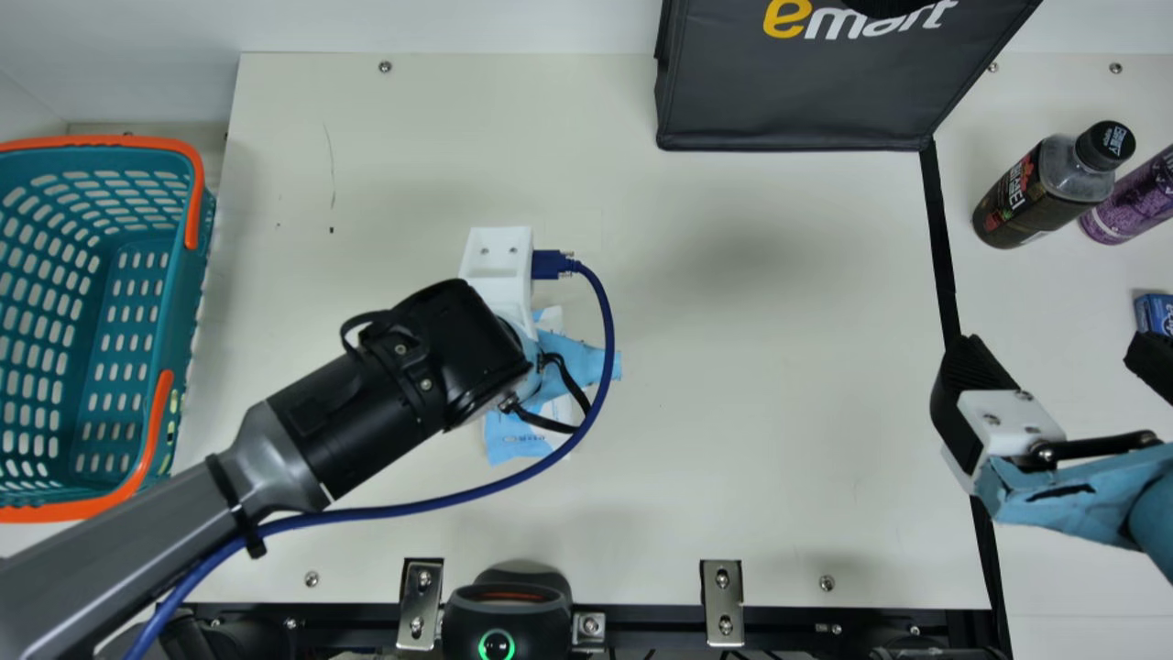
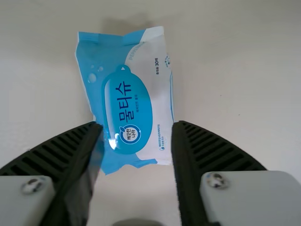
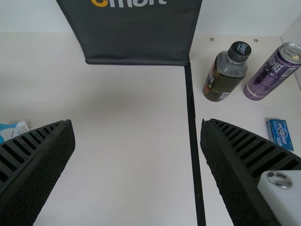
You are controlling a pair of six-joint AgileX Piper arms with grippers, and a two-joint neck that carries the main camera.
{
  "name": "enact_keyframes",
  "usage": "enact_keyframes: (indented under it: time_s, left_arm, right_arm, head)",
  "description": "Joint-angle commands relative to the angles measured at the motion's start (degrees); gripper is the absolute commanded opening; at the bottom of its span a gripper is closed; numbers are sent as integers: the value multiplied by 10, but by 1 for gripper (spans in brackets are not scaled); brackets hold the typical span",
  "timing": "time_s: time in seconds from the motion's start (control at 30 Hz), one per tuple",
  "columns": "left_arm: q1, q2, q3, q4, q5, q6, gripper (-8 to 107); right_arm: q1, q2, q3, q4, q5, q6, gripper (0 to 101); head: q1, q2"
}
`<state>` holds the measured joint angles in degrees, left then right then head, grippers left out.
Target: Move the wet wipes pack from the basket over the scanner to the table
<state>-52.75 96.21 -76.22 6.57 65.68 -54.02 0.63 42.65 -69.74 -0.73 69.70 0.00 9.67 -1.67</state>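
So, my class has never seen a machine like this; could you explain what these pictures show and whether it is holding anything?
This is a robot with two arms. The main view comes from a camera on its neck, looking down at the table; the other two come from cameras on its wrists.

The wipes pack lies on the table below the left arm's fingers, which are open. The right arm's fingers are also open, so nothing is held.

In the main view, the basket is at the left, the bag at the top and the scanner at the bottom edge. At the right are a bottle, a can and a small blue box.
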Motion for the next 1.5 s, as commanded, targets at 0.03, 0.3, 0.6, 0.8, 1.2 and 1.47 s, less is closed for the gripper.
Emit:
enact_keyframes:
  time_s: [0.03, 0.3, 0.6, 0.8, 1.2, 1.47]
  left_arm:
    - [1, 3, -1, -1, 0, -1, 62]
    - [4, 10, 2, 0, -1, -5, 89]
    - [13, 28, 31, -4, -31, -13, 90]
    - [13, 41, 53, 0, -57, -21, 90]
    - [15, 66, 87, 6, -114, -33, 90]
    - [12, 75, 102, 18, -146, -45, 77]
  right_arm:
    - [0, 0, 0, 0, 0, 0, 95]
    - [0, 0, 0, 0, 0, 0, 95]
    - [0, 0, 0, 0, -1, 0, 95]
    - [0, 0, 0, 0, -1, 0, 95]
    - [0, 0, 0, 0, -1, 0, 95]
    - [0, 0, 0, 0, -1, 0, 95]
  head:
    - [-17, 1]
    - [-17, 1]
    - [-17, 1]
    - [-17, 1]
    - [-17, 1]
    - [-17, 1]
